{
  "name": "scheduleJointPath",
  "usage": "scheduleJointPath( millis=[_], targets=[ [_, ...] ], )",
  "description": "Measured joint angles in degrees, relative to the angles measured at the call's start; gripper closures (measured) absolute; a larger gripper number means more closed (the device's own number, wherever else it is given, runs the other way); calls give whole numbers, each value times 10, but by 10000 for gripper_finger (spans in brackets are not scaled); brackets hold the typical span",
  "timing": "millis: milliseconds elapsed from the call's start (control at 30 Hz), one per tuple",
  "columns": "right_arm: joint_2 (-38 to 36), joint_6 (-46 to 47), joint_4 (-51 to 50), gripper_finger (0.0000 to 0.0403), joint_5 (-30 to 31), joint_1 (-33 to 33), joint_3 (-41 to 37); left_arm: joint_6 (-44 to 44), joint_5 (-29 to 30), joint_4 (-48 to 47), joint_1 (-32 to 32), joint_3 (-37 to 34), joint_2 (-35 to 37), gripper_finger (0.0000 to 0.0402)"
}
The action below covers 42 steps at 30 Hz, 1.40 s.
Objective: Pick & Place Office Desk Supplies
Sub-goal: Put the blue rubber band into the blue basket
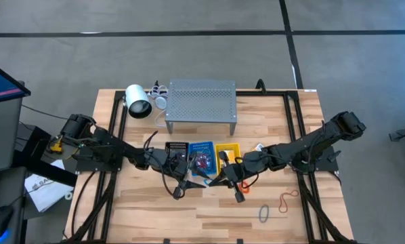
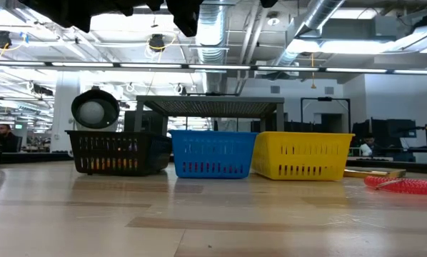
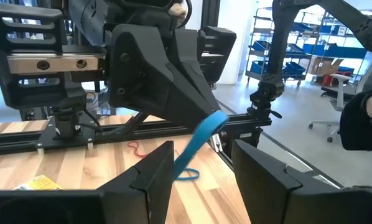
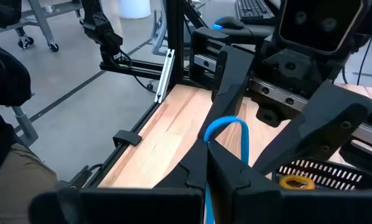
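Above the wooden table — blue rubber band pinched in the closed right jaws, its free part between the spread left jaws.

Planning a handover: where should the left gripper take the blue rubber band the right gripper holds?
Likely the free stretch of the blue rubber band sticking out past the shut right gripper, approached head-on from the opposite side. It is a thin strip, so the open left gripper should close across its flat faces.

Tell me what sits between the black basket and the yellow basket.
The blue basket sits between the black basket and the yellow basket, all three in one row in front of the grey shelf. The low view shows it plainly.
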<state>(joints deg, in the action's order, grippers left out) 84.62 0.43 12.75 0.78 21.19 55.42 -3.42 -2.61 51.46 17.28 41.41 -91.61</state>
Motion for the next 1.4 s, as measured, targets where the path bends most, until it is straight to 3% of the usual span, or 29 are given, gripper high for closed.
scheduleJointPath(
  millis=[233,633,1000,1200,1400],
  targets=[
    [0,0,2,403,-1,0,0,0,0,0,0,0,0,264],
    [0,-5,18,403,-8,0,0,0,0,0,0,0,0,392],
    [0,-2,28,397,-8,0,0,2,0,0,0,0,0,399],
    [0,16,27,339,-10,-4,0,2,0,0,0,0,0,400],
    [0,21,27,235,-10,-4,0,4,0,0,0,0,0,399]
  ],
)
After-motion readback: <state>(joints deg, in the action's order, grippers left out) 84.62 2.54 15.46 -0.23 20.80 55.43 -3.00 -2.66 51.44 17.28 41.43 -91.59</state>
